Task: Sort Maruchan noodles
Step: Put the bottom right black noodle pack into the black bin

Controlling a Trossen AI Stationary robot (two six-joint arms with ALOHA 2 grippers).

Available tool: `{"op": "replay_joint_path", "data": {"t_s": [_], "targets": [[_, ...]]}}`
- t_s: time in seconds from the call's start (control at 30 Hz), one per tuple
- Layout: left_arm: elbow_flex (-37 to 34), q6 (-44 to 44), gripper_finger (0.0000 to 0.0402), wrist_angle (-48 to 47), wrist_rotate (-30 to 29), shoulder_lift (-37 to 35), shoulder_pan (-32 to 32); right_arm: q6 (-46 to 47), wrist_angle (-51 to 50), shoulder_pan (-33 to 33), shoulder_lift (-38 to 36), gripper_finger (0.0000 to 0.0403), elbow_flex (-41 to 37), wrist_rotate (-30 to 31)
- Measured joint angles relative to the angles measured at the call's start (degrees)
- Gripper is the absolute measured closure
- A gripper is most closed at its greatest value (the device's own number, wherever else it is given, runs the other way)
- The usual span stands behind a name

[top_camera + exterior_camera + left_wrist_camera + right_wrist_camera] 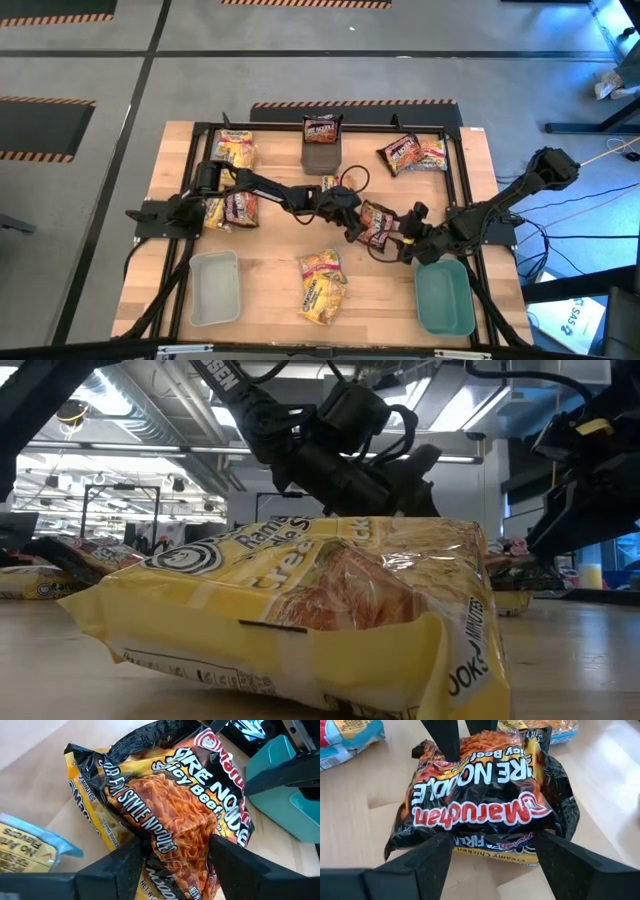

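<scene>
A dark Maruchan Fire Noodle packet (378, 222) (175, 795) (485, 795) lies mid-table on top of a yellow packet (495, 858) (82, 800). My left gripper (350, 216) (177, 865) is closing on the dark packet's end toward the table's left. My right gripper (405, 238) (495, 862) is open. Its fingers stand on either side of the packet's opposite end; I cannot tell whether they touch it. Other packets lie scattered on the table, and a large yellow one (300, 610) fills the low view. My left gripper is about to pinch the dark packet's end toward the table's left (175, 847) between its two fingers (125, 865). It comes slanting down from the table's left. The crinkly plastic lies in between them. The packet's underside rests on the yellow packet.
A teal tray (445, 298) sits near the front right and a pale grey tray (213, 288) near the front left. A dark bin (322, 152) at the far side holds a dark packet. Packets lie at far left (235, 150), left (232, 208), far right (412, 152) and front centre (322, 285).
</scene>
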Motion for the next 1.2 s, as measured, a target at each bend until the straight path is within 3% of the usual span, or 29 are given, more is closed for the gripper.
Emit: {"op": "replay_joint_path", "data": {"t_s": [0.3,0.63,0.87,1.0,1.2], "targets": [[0.0,6.72,0.0239,0.65,-2.99,-0.15,0.09,-0.4,-0.95,0.0,0.02,0.0123,0.0,1.0],[0.07,8.58,0.0251,0.79,-3.84,-0.22,0.02,-0.08,-1.55,-0.06,0.02,0.0123,0.0,0.63],[0.29,10.01,0.0253,1.1,-3.84,-0.22,-0.24,7.1,-5.84,-0.07,-0.76,0.0123,0.61,-5.86],[0.33,11.1,0.0254,1.3,-3.54,-0.22,-0.22,12.99,-10.29,3.41,-1.01,0.0123,0.44,-10.5],[0.33,13.25,0.0254,1.44,-3.53,-0.22,-0.26,21.34,-5.95,11.31,-1.07,0.0123,-3.25,-2.08]]}}
